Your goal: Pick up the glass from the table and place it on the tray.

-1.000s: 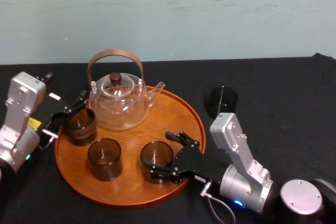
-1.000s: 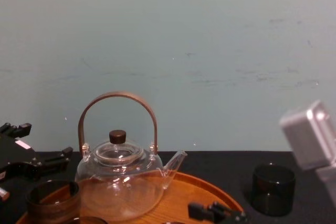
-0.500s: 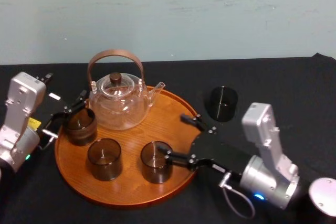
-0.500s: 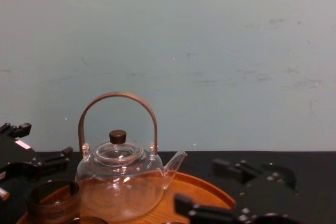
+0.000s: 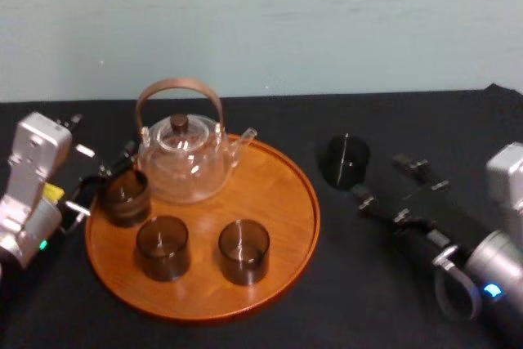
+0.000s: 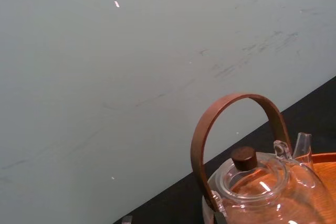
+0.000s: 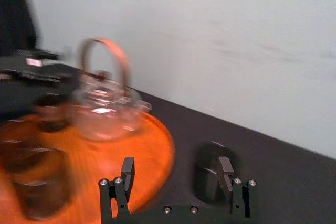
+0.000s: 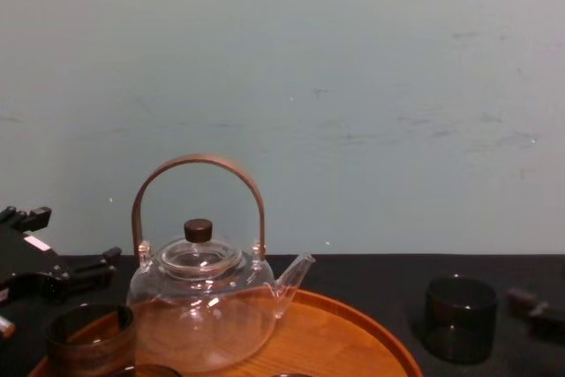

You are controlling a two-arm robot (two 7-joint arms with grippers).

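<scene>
Legible text: none | white tag (image 5: pixel 84 150) on left gripper (image 5: pixel 102 179): print too small to read | yellow sticker (image 5: pixel 54 194) at that gripper's base: nothing could be made out | brands, numbers, signs: none were readable

Tray (image 5: pixel 278 194) left of centre carries teapot (image 5: pixel 181 161) behind three glasses (image 5: pixel 243 251); fourth glass (image 5: pixel 344 160) stands right of it on the tabletop (image 5: pixel 368 284).
</scene>
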